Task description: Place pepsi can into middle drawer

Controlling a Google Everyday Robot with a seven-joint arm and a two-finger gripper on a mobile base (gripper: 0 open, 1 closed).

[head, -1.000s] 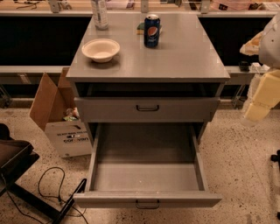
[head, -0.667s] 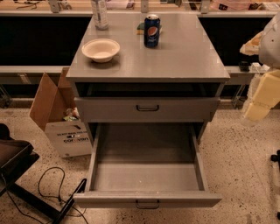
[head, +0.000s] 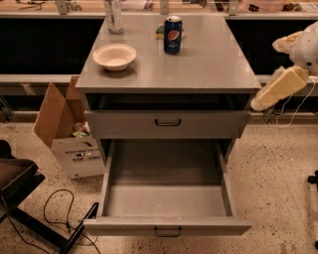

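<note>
Grey cabinet top (head: pixel 208 64), bowl (head: pixel 115 56), pepsi can (head: pixel 173 34), bottle (head: pixel 114 15)

The claw (head: pixel 259 101) hangs just off the right edge of the grey metal tabletop (head: pixel 213 64). Left of it the surface is free up to the small dark-blue pepsi can (head: pixel 173 33); a cream round bowl (head: pixel 115 55) and a tall clear bottle (head: pixel 113 15) stand farther left. Below and left, the wide grey middle drawer (head: pixel 166 198) is pulled out, open from above, its floor bare

The arm (head: pixel 280 88) is cut off at the right edge, its pincer in sight.
</note>
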